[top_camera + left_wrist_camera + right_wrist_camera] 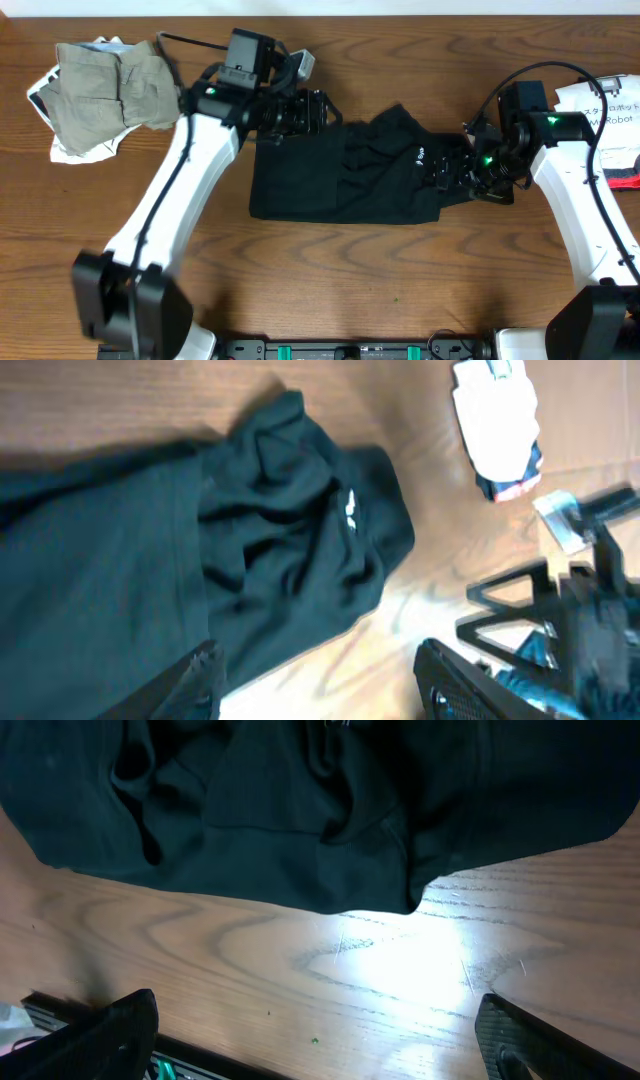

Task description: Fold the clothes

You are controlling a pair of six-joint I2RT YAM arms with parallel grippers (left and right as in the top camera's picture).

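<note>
Shows black shirt [340,175] half folded, right end rumpled on counter [330,270], khaki garment [110,90] unfolded; left gripper [310,110] and right gripper [315,1015] apart, empty.

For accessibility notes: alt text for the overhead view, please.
A crumpled black shirt lies on a wooden table, the left gripper at its top-left corner and the right gripper at its right edge. A khaki garment sits far left.
</note>
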